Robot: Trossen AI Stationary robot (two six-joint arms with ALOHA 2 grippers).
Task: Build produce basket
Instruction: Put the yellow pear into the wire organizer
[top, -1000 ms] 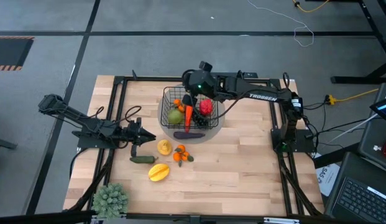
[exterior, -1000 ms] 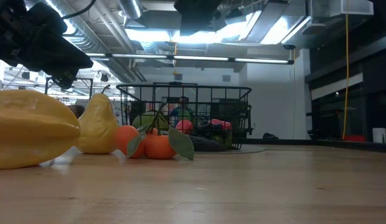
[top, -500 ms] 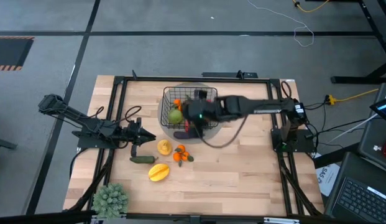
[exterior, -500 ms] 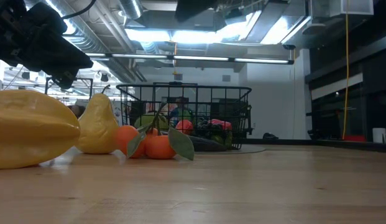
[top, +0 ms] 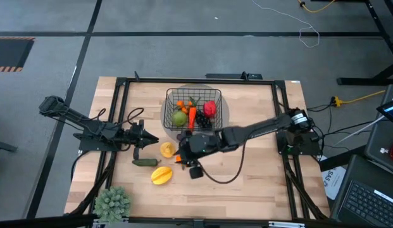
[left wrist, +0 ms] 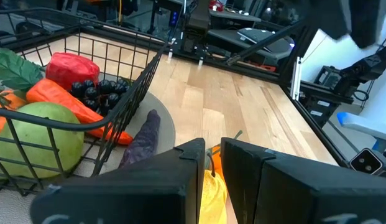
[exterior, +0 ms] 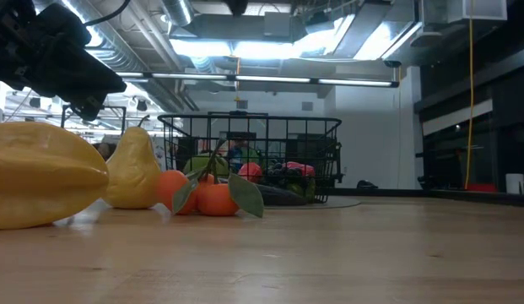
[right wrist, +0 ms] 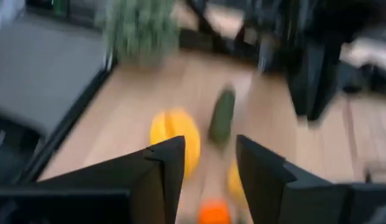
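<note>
The black wire basket [top: 193, 111] stands at the table's middle far side, holding a green apple [top: 179, 118], a carrot [top: 192, 116], a red pepper [top: 210, 108] and dark grapes [left wrist: 96, 93]. A purple eggplant [left wrist: 143, 140] lies against its near wall. On the table near it lie a yellow pear [top: 166, 149], tangerines [exterior: 207, 196], a star fruit [top: 161, 175] and a cucumber [top: 145, 162]. My right gripper [top: 181, 154] hangs open above the tangerines, slanting down, with nothing between its fingers [right wrist: 161, 168]. My left gripper [top: 147, 140] waits shut, level, left of the pear.
A spiky green potted plant [top: 112, 202] stands at the near left corner. A black frame [top: 120, 85] runs round the table's edge. Bare wood lies right of the fruit, toward the near right corner [top: 247, 183].
My right gripper has swung from above the basket's far side toward the table's near edge and down, ending over the tangerines. It has tipped from pointing steeply down to a shallower slant toward the near left. Its fingers stay apart. Nothing on the table has moved.
</note>
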